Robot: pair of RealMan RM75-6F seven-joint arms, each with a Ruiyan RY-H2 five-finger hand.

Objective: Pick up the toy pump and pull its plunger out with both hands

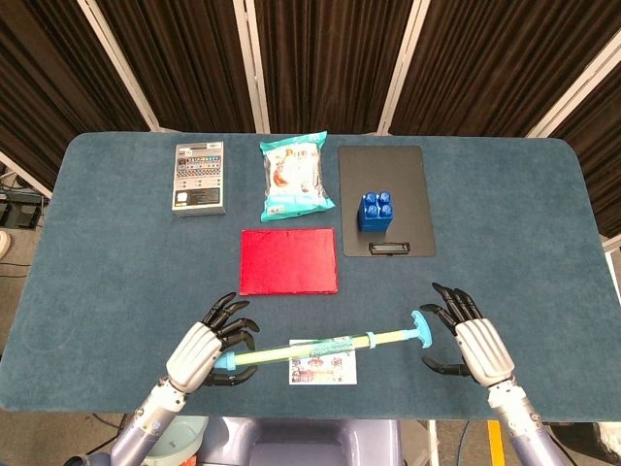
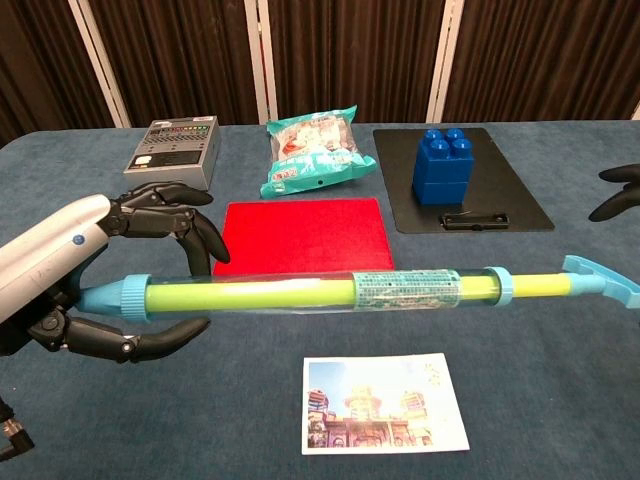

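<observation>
Holding the toy pump (image 1: 310, 348) level above the bench's (image 1: 543, 223) near edge, over the postcard (image 1: 320, 367), your left hand (image 1: 199, 351) wraps its fingers round the barrel's blue cap end; your right hand (image 1: 475, 342) waits just beside the T-handle (image 1: 420, 327), fingers spread, holding nothing; next, close on that handle and draw straight outward; smooth yellow-green plastic tube, ribbed turquoise collars, slim rod.

Bright, even light; sharp focus

Yellow-green toy pump (image 2: 300, 292) with light-blue ends, red mat (image 1: 288, 261), blue block (image 1: 375, 210), black clipboard (image 1: 388, 165)
</observation>
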